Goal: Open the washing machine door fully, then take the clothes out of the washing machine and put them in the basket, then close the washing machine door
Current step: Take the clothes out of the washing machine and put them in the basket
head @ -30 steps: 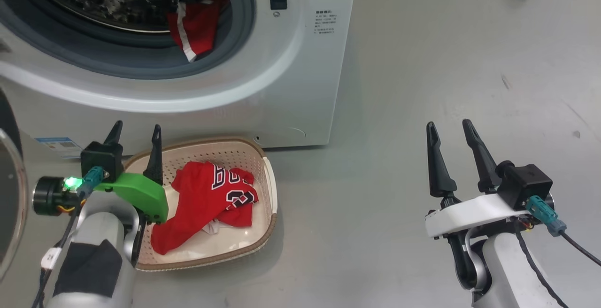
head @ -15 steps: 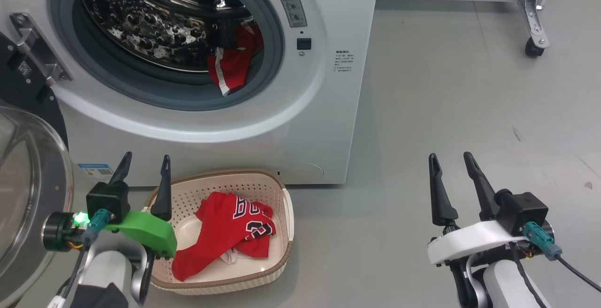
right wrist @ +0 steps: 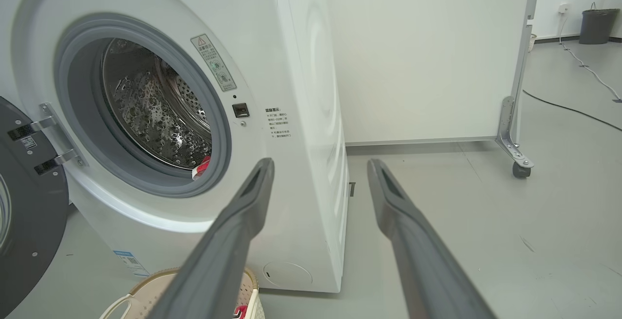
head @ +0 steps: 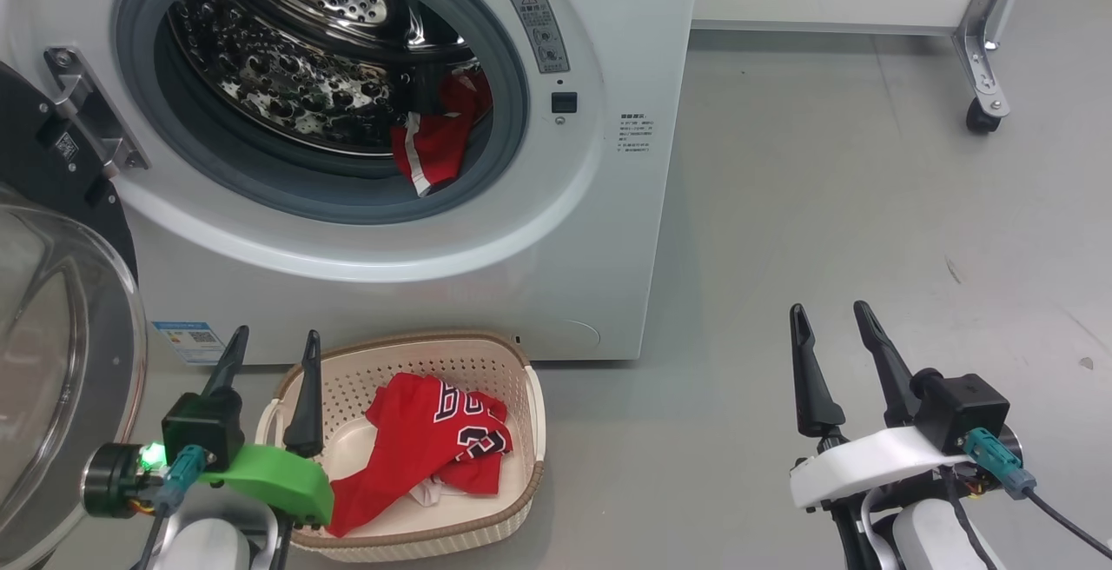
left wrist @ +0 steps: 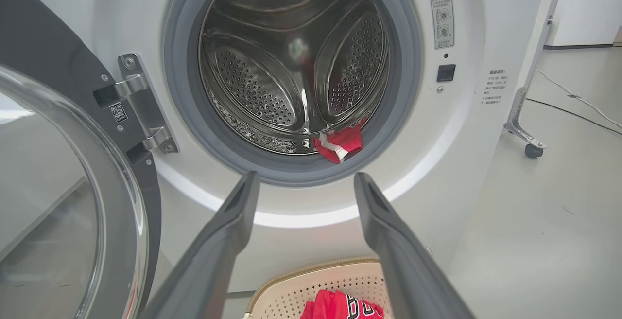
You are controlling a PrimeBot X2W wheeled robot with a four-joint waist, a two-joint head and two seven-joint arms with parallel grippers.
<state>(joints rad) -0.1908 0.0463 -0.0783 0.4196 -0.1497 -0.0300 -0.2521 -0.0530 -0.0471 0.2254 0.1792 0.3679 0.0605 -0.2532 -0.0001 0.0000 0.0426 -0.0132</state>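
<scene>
The white washing machine (head: 608, 231) (left wrist: 461, 173) (right wrist: 301, 90) stands with its door (head: 52, 353) (left wrist: 58, 202) (right wrist: 24, 202) swung wide open to the left. Red clothes (head: 434, 140) (left wrist: 340, 144) (right wrist: 201, 167) lie at the drum's lower front lip. Another red jersey (head: 426, 448) (left wrist: 340, 307) lies in the cream basket (head: 486, 361) (left wrist: 301, 285) (right wrist: 146, 290) on the floor below the drum. My left gripper (head: 274, 344) (left wrist: 303, 180) is open and empty, hovering over the basket's left edge. My right gripper (head: 830, 316) (right wrist: 320, 166) is open and empty, over bare floor to the machine's right.
A white panel on a castor frame (head: 986, 114) (right wrist: 520, 168) stands behind and right of the machine. A cable (right wrist: 568, 110) runs across the floor far right, with a dark bin (right wrist: 595, 25) beyond it. Grey floor (head: 825, 231) spreads to the right.
The head camera has tilted up, so the drum and the floor behind now show more fully. Both grippers stay open and have shifted a little.
</scene>
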